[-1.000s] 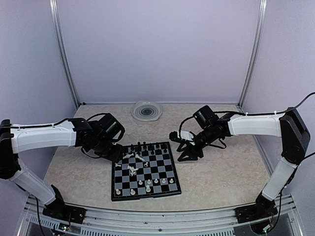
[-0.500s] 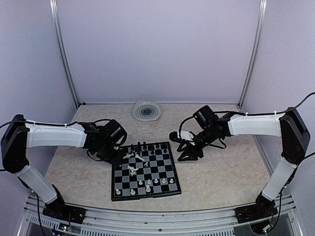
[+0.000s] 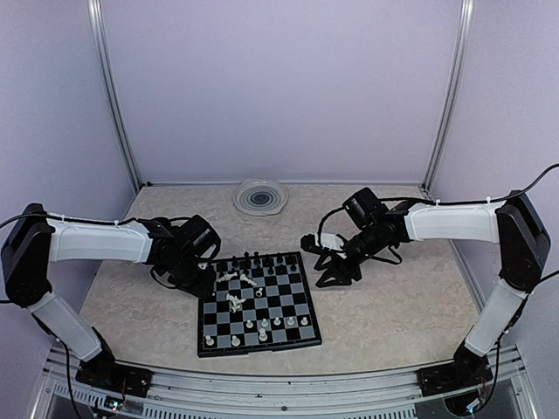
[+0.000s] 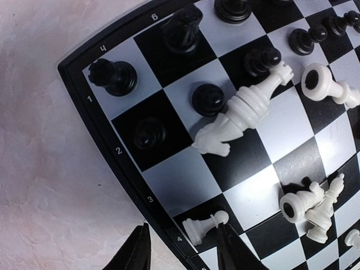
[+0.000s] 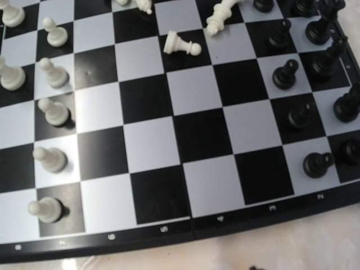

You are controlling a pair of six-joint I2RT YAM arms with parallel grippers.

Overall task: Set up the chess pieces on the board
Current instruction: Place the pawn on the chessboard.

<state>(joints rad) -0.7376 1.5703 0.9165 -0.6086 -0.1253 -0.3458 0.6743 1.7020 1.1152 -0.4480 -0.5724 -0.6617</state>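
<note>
The board point(image 3: 259, 349) lies mid-desk point(image 3: 393, 305), just ahead of the arm bases. You see the black chess pieces point(image 5: 318, 164) standing along its far rows and the white chess pieces point(image 5: 50, 159) upright on the near rows. Several toppled white pieces point(image 4: 242, 115) lie on the squares between them, toward the left.

Your left end effector point(image 4: 183, 250) hangs released over the board's left border, its fingers point(image 4: 135, 254) parted either side of a fallen white pawn point(image 4: 203, 226).

Your right end effector point(image 3: 312, 260) sits low just beside the board's far right corner, fingers spread and holding nothing.

A clear ridged plate point(image 3: 260, 196) rests well behind.
</note>
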